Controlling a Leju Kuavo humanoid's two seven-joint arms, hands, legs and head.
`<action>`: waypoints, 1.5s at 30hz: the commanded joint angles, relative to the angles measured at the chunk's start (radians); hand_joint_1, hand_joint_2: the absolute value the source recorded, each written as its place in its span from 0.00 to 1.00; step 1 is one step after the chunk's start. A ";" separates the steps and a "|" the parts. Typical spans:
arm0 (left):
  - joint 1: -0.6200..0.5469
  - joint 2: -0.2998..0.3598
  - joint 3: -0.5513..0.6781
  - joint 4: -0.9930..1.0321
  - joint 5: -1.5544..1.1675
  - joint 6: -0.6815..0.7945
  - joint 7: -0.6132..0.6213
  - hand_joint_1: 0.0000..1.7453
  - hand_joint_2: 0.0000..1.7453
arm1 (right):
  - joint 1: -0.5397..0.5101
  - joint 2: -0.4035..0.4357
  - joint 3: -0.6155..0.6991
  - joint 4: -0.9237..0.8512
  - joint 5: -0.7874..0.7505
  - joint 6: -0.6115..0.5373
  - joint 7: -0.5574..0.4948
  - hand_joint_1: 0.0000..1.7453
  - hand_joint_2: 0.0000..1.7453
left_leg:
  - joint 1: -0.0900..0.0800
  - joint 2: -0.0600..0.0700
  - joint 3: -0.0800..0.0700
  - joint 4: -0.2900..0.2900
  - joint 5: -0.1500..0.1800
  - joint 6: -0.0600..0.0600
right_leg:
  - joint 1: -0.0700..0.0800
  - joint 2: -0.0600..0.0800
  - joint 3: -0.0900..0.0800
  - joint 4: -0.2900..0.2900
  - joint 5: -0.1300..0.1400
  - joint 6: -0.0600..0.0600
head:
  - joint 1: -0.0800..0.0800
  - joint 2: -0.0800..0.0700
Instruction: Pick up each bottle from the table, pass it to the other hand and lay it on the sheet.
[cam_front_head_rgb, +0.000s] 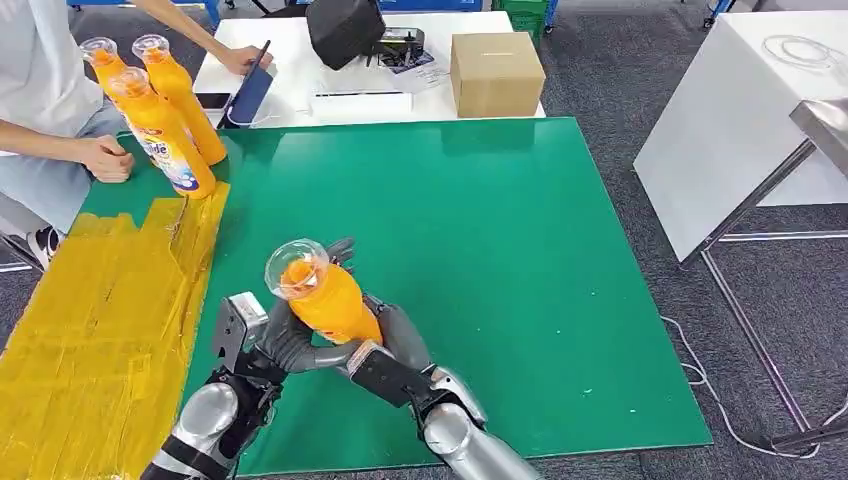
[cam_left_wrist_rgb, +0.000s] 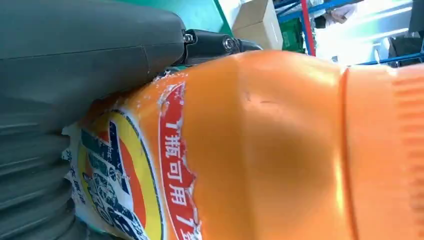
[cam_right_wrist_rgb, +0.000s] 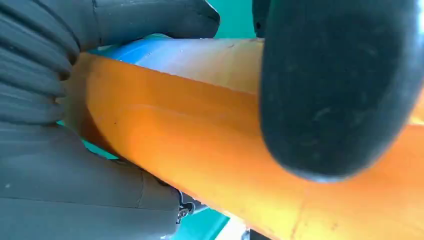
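I hold an orange bottle over the near part of the green mat, its clear cap pointing up and toward the far side. Both my hands are on it. My left hand is at the upper body on the side nearer the yellow sheet, fingers stretched out behind it. My right hand grips the lower body from the other side, down at the base end. In the left wrist view my thumb lies along the bottle just above its torn label, with red and blue print showing. In the right wrist view my thumb and a dark fingertip press on the bottle's orange wall, so this hand clasps it firmly.

The bottle is off the mat, held above it, just beside the sheet's edge and not over the sheet itself.

At the mat's far corner on the sheet side stand three more bottles, upright and touching each other. A person sits beside them, one hand resting near the closest bottle. Beyond the mat's far edge a white table carries a cardboard box and a black bag.
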 joint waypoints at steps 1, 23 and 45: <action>-0.039 -0.013 0.020 0.048 0.011 0.004 0.002 0.00 1.00 | -0.014 -0.026 0.022 0.071 -0.018 -0.010 0.002 1.00 1.00 | 0.001 -0.001 0.002 -0.001 0.000 0.000 | 0.001 -0.002 0.003 -0.002 0.000 -0.001 | 0.000 0.000; -0.028 -0.012 0.013 0.045 0.010 0.006 -0.001 0.00 1.00 | 0.003 -0.034 -0.040 0.056 -0.027 -0.024 0.004 1.00 1.00 | 0.000 0.000 0.002 -0.001 0.000 0.000 | 0.001 -0.002 0.002 -0.001 0.000 -0.001 | 0.000 0.000; -0.024 -0.001 0.006 0.047 -0.002 -0.006 -0.006 1.00 1.00 | 0.011 -0.046 -0.075 0.006 -0.024 -0.030 0.001 1.00 1.00 | 0.001 0.000 0.002 0.000 -0.001 0.000 | 0.001 -0.002 0.003 -0.001 -0.001 -0.001 | 0.000 0.000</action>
